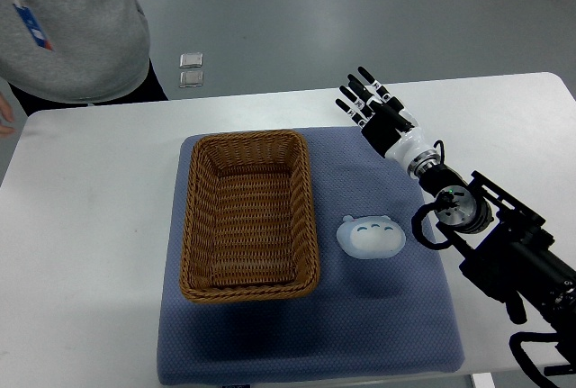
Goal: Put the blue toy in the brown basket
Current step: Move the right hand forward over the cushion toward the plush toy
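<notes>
A: Item one, hidden or cut-off parts. What is being logged?

B: The right arm [504, 244] is being cut off by the picture's right and bottom edges. A person in a grey top [72, 23] is being cropped by the top and left edges, beyond the far side of the table. No left arm is being shown. Two small square objects [191, 70] are being seen on the floor beyond the table; what they are cannot be told.

A: Item two, the hand.

B: The right hand [371, 107] is being held over the far right corner of the blue mat [306, 334], fingers [358, 93] extended and slightly spread, nothing being gripped. It is being kept apart from the toy.

A: Item three, the task's things.

B: The blue toy [371, 237] is being listed as lying on the mat, just right of the brown basket [249, 215], not touching it. The basket is being recorded as standing on the mat's left half, its inside holding nothing.

A: Item four, edges and open room.

B: Bare mat is being noted nearer than the basket and toy. The white table [81, 244] is being left open to the left of the mat.
</notes>
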Available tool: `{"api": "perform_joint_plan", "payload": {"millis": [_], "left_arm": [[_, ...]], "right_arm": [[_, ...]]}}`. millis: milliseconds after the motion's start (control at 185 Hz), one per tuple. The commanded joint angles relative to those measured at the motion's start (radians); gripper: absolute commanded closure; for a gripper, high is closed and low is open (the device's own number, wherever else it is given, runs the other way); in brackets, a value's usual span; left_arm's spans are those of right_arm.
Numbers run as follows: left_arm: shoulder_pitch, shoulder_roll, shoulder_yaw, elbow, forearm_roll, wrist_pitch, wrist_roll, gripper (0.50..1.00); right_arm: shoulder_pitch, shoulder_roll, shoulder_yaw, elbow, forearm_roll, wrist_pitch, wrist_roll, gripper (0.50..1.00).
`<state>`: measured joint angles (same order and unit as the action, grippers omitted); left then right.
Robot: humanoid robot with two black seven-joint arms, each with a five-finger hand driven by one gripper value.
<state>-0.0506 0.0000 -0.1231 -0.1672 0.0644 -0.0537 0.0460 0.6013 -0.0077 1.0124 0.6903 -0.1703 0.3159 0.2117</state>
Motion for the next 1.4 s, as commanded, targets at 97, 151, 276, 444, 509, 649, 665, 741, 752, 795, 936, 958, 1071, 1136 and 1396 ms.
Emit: {"api": "perform_joint_plan", "payload": {"millis": [97, 151, 276, 444, 509, 649, 665, 741, 752, 795, 936, 958, 1071, 1136, 1396], "left_arm": [[0.000, 0.000, 0.003, -0.003, 0.000, -0.005, -0.002, 0.500], [0.000, 0.000, 0.003, -0.006, 0.000, -0.005, -0.002, 0.500], [0.000, 0.000, 0.000, -0.006, 0.000, -0.005, -0.002, 0.500], [0.000, 0.000, 0.002, -0.009, 0.000, -0.005, -0.002, 0.500], [0.000, 0.000, 0.002, -0.009, 0.000, -0.005, -0.002, 0.500], [0.000, 0.000, 0.000, -0.009, 0.000, -0.005, -0.002, 0.500], [0.000, 0.000, 0.000, -0.009, 0.000, -0.005, -0.002, 0.500], [0.000, 0.000, 0.000, -0.008, 0.000, -0.005, -0.002, 0.500], [0.000, 0.000, 0.000, -0.008, 0.000, -0.005, -0.002, 0.500], [0.000, 0.000, 0.000, -0.008, 0.000, -0.005, -0.002, 0.500], [0.000, 0.000, 0.000, -0.008, 0.000, -0.005, -0.002, 0.500], [0.000, 0.000, 0.000, -0.008, 0.000, -0.005, -0.002, 0.500], [0.000, 0.000, 0.002, -0.011, 0.000, -0.006, -0.002, 0.500], [0.000, 0.000, 0.002, -0.011, 0.000, -0.006, -0.002, 0.500], [0.000, 0.000, 0.003, -0.011, 0.000, -0.006, -0.002, 0.500]], "right_arm": [[0.002, 0.000, -0.002, 0.000, 0.000, 0.000, 0.000, 0.589], [0.003, -0.002, -0.002, 0.000, -0.002, 0.000, 0.000, 0.587], [0.009, -0.005, -0.028, 0.000, -0.054, -0.001, -0.003, 0.589], [0.020, -0.038, -0.041, 0.077, -0.167, -0.006, -0.009, 0.589], [0.025, -0.077, -0.055, 0.140, -0.227, -0.001, -0.020, 0.589], [0.141, -0.222, -0.255, 0.219, -0.337, -0.003, -0.029, 0.587], [0.164, -0.250, -0.297, 0.224, -0.344, -0.001, -0.031, 0.589], [0.253, -0.345, -0.448, 0.268, -0.377, 0.012, -0.031, 0.587], [0.267, -0.359, -0.466, 0.278, -0.385, 0.015, -0.031, 0.587], [0.310, -0.412, -0.538, 0.313, -0.425, 0.029, -0.031, 0.587], [0.449, -0.561, -0.712, 0.422, -0.564, 0.045, -0.038, 0.587], [0.471, -0.584, -0.739, 0.442, -0.583, 0.045, -0.046, 0.587], [0.586, -0.704, -0.888, 0.575, -0.650, 0.066, -0.103, 0.587], [0.646, -0.765, -0.963, 0.653, -0.679, 0.101, -0.146, 0.587], [0.692, -0.900, -1.029, 0.922, -0.669, 0.152, -0.189, 0.587]]}}
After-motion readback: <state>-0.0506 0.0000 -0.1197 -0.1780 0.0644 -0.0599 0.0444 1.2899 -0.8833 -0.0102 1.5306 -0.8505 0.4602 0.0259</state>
